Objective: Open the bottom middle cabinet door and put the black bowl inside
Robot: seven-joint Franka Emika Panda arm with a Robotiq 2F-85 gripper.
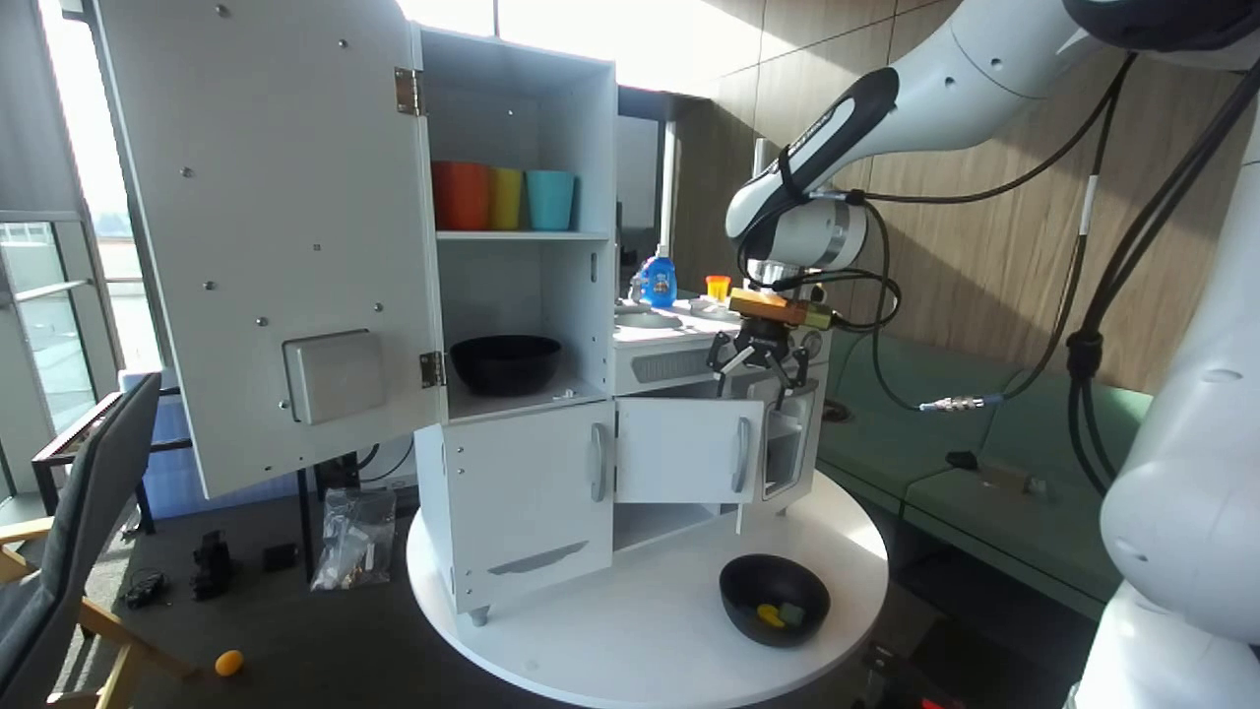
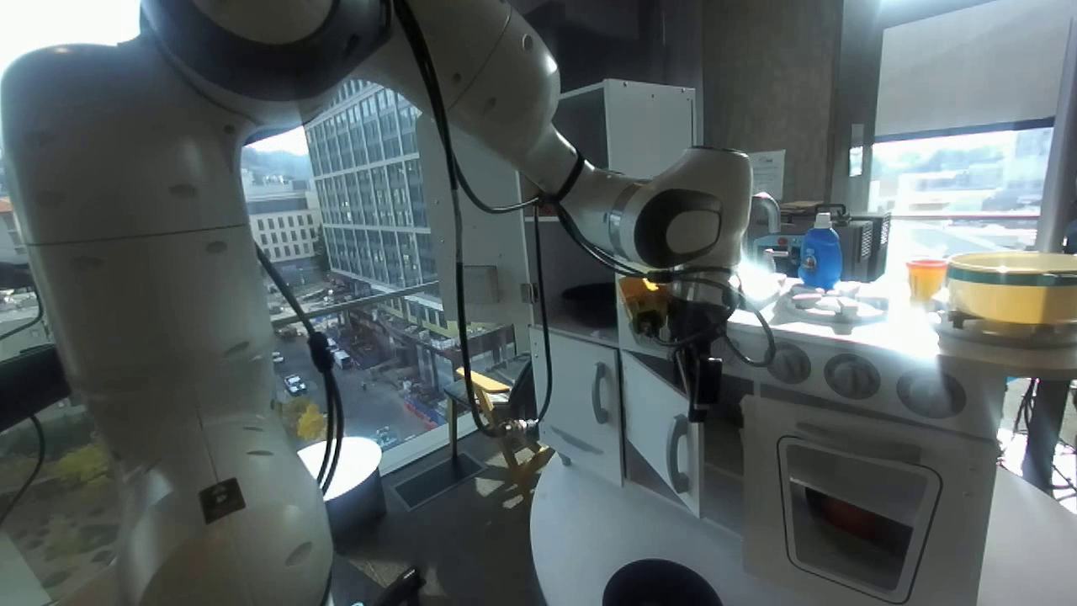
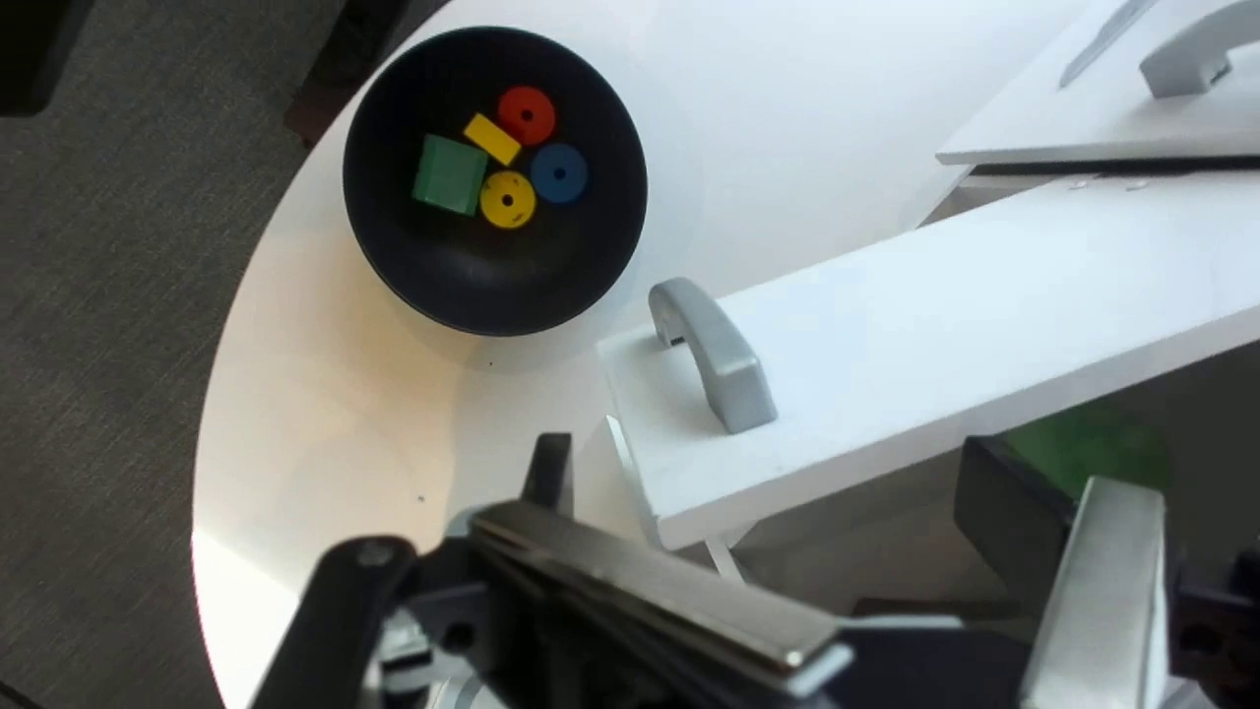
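The black bowl sits on the tabletop, presumably handy for loading. Beyond it, the small white door stands partly open; the claw, spread and empty, hangs near its free edge (probably to swing it wider).

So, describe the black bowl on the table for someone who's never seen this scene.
Find the white toy kitchen on the round table. In front of its partly open lower middle door, near the table's edge, stands the black bowl. It sits on the table itself, unlike the shelf bowl, and small coloured pieces show inside it.
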